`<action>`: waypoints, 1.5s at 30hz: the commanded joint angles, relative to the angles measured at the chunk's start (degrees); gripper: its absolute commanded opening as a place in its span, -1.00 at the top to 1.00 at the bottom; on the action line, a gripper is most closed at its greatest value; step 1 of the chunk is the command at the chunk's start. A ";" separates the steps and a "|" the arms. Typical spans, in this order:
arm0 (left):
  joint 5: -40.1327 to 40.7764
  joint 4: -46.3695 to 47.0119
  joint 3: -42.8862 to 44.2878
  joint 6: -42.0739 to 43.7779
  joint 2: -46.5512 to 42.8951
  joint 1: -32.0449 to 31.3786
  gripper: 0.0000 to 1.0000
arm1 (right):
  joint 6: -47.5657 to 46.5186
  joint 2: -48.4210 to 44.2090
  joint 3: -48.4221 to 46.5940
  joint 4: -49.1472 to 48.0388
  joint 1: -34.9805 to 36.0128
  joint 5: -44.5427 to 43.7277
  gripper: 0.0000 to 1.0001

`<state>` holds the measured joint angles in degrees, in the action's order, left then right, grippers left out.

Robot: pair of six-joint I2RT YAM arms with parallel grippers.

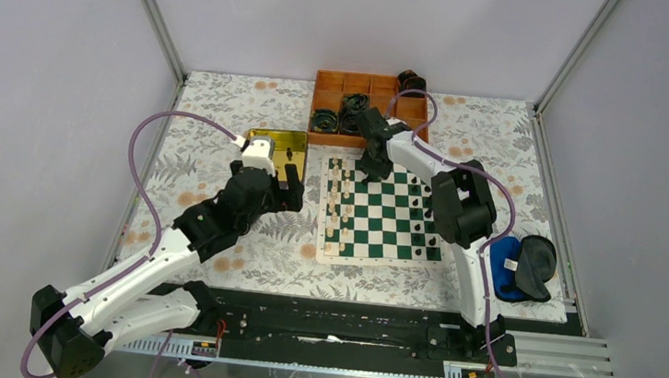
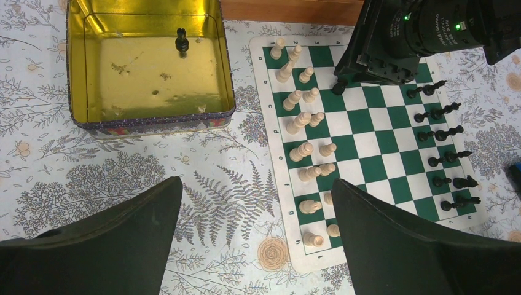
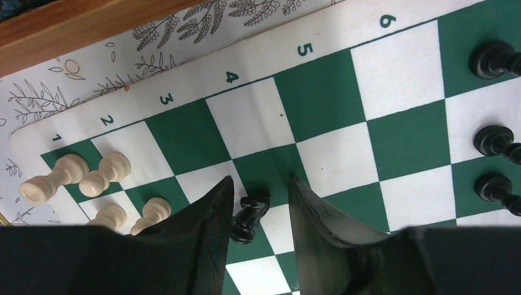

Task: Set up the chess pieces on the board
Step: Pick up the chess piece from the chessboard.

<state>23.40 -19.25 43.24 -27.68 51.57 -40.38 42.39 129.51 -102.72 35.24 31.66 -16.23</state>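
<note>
The board lies right of centre, green and white. Cream chess pieces fill its two left columns and black ones stand along its right side. My right gripper hangs low over the board's far end, open, with a black knight between its fingers. The knight is close against the left finger and apart from the right one. My left gripper is wide open and empty, over the floral cloth left of the board. One black piece stands in the yellow tin.
An orange compartment tray with dark cable rolls sits behind the board. The tin lies just beyond my left gripper. A blue and black object rests right of the board. Walls enclose the table.
</note>
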 commanded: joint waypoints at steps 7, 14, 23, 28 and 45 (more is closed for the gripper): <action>0.86 1.80 -0.98 1.05 -0.24 0.39 -0.98 | 0.20 -0.09 -1.28 -0.07 0.98 0.78 0.12; 0.75 1.84 -1.41 1.13 -0.68 0.43 -0.98 | 0.70 -0.25 -0.69 -0.19 1.56 1.06 0.12; 0.85 1.83 -1.56 1.01 -0.86 0.39 -0.98 | 0.81 0.00 -0.14 -0.22 1.75 1.42 0.26; 0.86 1.77 -1.51 0.99 -0.80 0.39 -0.98 | 0.89 0.08 0.94 -0.42 1.82 1.62 0.43; 0.86 1.97 -1.18 0.96 -0.16 0.39 -0.98 | -0.83 -1.51 2.67 -1.12 1.81 0.75 1.00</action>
<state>23.40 -19.20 42.37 -27.66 51.46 -40.38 42.19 129.27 -101.60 34.41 32.73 -15.46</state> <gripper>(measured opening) 0.989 0.260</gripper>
